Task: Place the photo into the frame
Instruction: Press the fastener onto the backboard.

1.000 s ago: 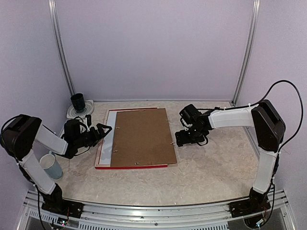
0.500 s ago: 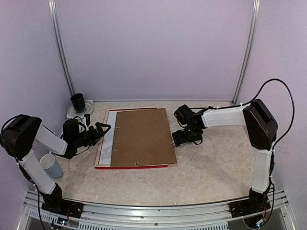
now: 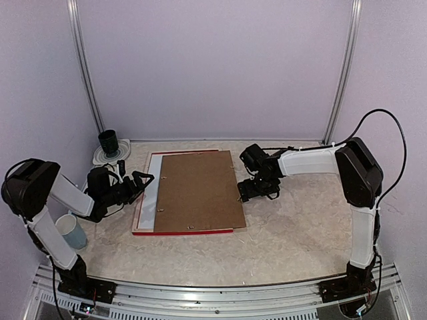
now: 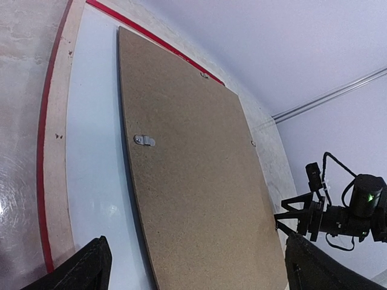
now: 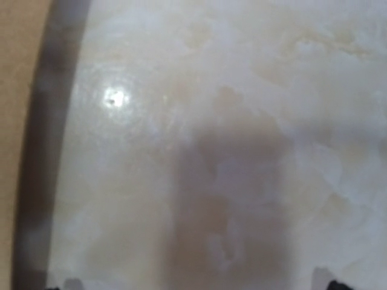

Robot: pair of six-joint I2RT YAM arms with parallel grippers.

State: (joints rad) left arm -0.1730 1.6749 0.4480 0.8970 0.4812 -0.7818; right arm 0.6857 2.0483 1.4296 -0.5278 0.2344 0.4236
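Top external: the frame (image 3: 180, 232) lies between the open left tool (image 3: 141, 181) and open right tool (image 3: 244, 194)

Plain lilac walls (image 3: 213, 67) with two slim metal rails (image 3: 86, 73) in the far corners enclose a pale, marbled beige tabletop (image 3: 293, 233) under soft, even light.

The overhead camera sits above and behind my bases, looking down on the whole pale marbled surface (image 3: 293, 233). My left wrist camera looks low across the flat brown hardboard panel (image 4: 199, 181), shared with the overhead view. My right wrist camera faces the surface from very close, blurred.
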